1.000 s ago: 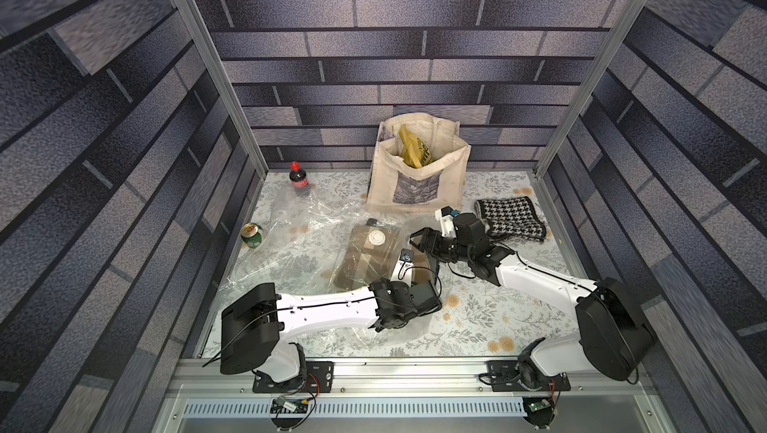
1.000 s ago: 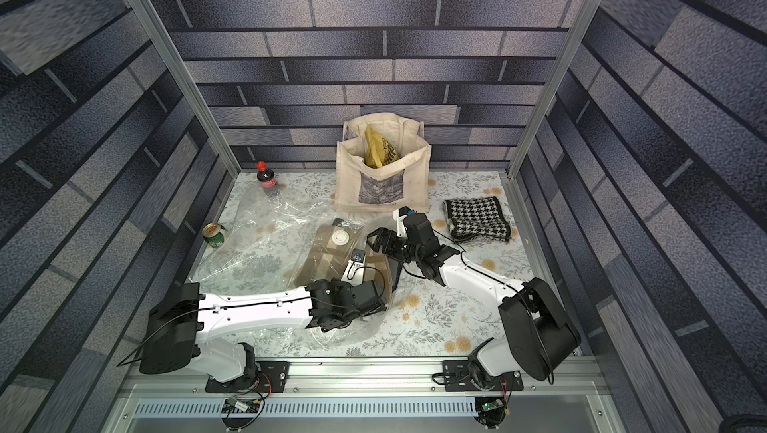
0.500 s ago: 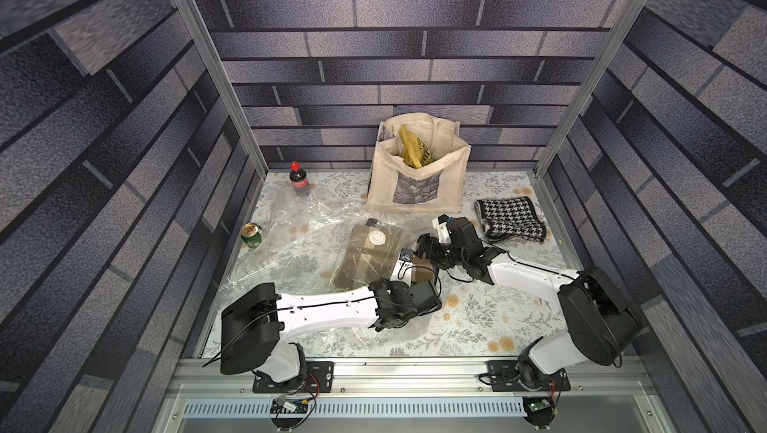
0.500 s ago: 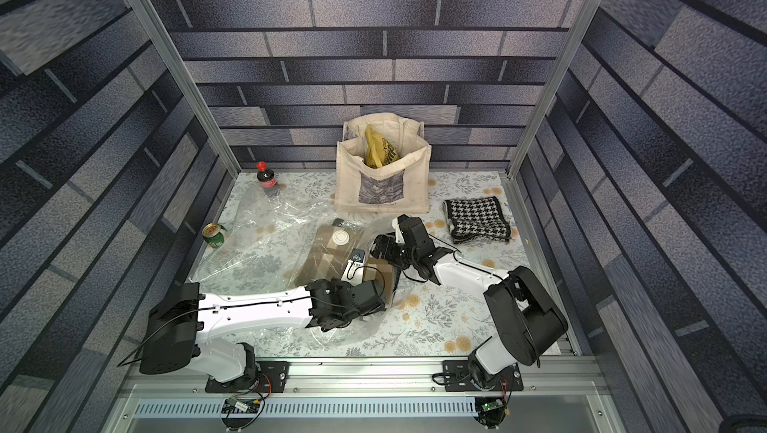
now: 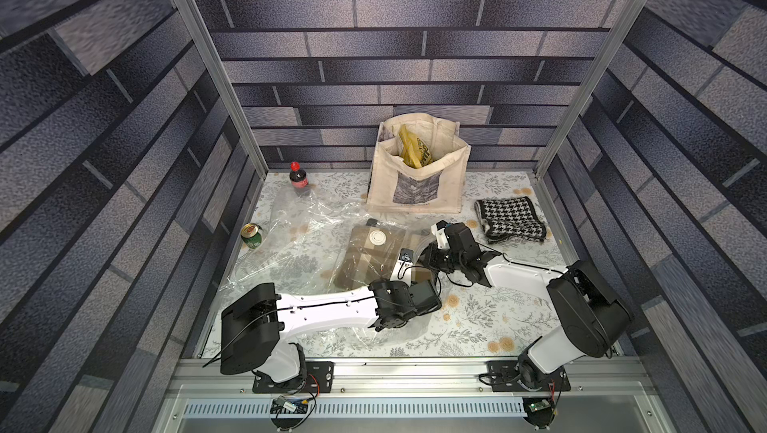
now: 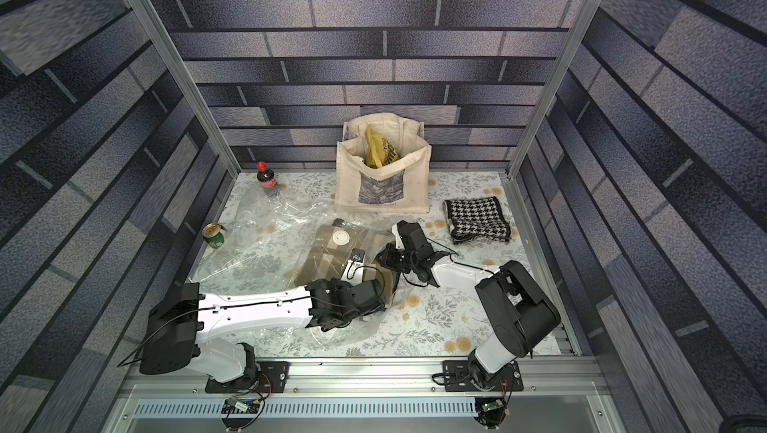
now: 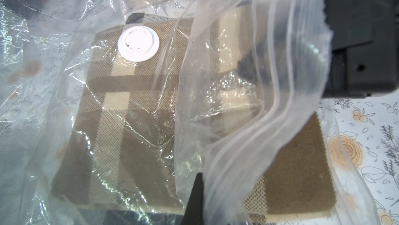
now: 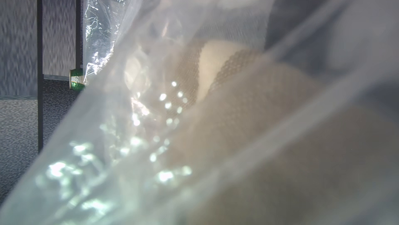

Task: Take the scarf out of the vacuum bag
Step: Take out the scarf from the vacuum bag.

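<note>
Brown checked scarf [image 7: 133, 114] lies inside the vacuum bag [image 7: 248, 114].

You cannot see the right gripper's [image 5: 429, 254] jaws in either top view: they sit under the bag's [image 5: 299, 240] raised plastic, and the right wrist view is a blur of film [image 8: 216, 126] over the scarf [image 8: 248, 96]. The left gripper's [image 5: 431, 292] jaws are masked by its own body from above, and your left wrist view shows only one dark tip [image 7: 195, 198] against the bag's mouth. The scarf's [image 7: 121, 109] near edge is in view there.
</note>
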Action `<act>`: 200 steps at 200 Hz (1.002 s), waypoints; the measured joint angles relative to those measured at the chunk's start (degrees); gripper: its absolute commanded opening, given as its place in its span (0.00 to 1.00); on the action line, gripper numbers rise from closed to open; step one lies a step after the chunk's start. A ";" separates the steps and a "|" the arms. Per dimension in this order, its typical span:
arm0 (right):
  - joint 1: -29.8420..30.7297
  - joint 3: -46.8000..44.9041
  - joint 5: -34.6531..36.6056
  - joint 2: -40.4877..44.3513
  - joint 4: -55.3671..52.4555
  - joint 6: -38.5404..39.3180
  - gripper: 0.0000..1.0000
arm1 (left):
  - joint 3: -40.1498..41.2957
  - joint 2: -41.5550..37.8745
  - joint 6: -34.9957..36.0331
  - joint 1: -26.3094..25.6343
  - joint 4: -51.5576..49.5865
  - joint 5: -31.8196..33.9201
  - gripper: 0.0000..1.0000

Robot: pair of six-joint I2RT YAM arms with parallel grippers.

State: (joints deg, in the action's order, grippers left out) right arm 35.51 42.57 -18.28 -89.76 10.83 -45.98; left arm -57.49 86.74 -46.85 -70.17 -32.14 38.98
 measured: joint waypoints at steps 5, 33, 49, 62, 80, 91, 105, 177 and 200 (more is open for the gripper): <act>0.00 0.00 0.04 0.44 -0.31 0.20 0.04 | 0.00 0.00 -0.02 0.04 0.00 0.00 0.00; 0.02 0.61 0.22 3.17 -2.71 0.74 0.00 | 0.00 0.00 -0.02 0.15 0.00 0.00 0.00; 0.07 1.62 0.17 4.76 -4.31 1.09 0.00 | 0.00 0.00 -0.02 0.15 0.00 0.00 0.00; 0.15 2.56 0.17 5.90 -5.46 1.18 0.00 | 0.00 0.00 -0.02 0.15 0.02 0.02 0.00; 0.33 3.61 0.17 6.43 -6.43 1.31 0.00 | 0.00 0.00 -0.02 0.15 0.00 0.02 0.00; 0.48 3.87 0.20 6.43 -6.91 1.29 0.00 | 0.00 0.00 -0.04 0.15 0.00 0.02 0.00; 0.48 3.89 0.24 6.43 -7.50 1.25 0.00 | 0.00 0.00 -0.02 0.17 0.00 0.02 0.00; 0.48 9.22 6.36 11.98 -23.52 2.10 0.00 | -0.24 0.17 -0.02 2.43 -0.11 -1.57 0.00; 0.48 11.50 10.49 14.60 -30.53 2.89 0.00 | -1.88 1.73 0.20 2.89 -0.17 -2.58 0.00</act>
State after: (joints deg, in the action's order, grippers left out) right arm 35.99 54.06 -7.79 -75.16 -19.70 -43.09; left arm -59.37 88.47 -46.65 -67.29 -32.32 36.40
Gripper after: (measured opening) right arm 0.093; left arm 0.041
